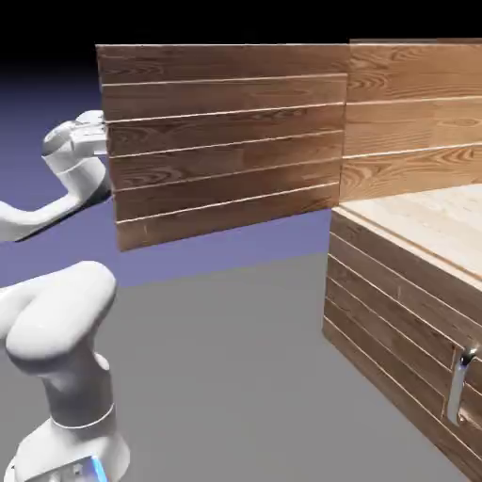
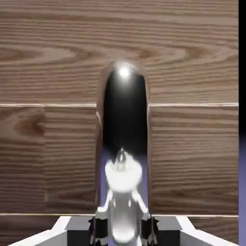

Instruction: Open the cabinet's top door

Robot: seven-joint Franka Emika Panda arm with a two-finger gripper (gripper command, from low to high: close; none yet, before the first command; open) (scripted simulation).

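The cabinet (image 1: 405,282) of brown planks stands at the exterior view's right. Its top door (image 1: 221,141) is swung wide open and juts out to the left, its plank back facing the camera. Pale wood of the inside (image 1: 433,212) shows where the door stood. My gripper (image 1: 94,141) is at the door's free left edge, with its fingertips hidden behind the panel. In the hand view the curved silver handle (image 2: 124,110) rises against the door's planks (image 2: 192,158). The gripper (image 2: 123,230) is shut on the handle's lower end, and a dark finger (image 2: 98,228) presses each side.
The lower plank door (image 1: 395,329) is closed, with its straight vertical silver handle (image 1: 458,381) at the lower right. My arm's white base and elbow (image 1: 61,329) fill the lower left. Grey table surface (image 1: 235,377) lies between arm and cabinet.
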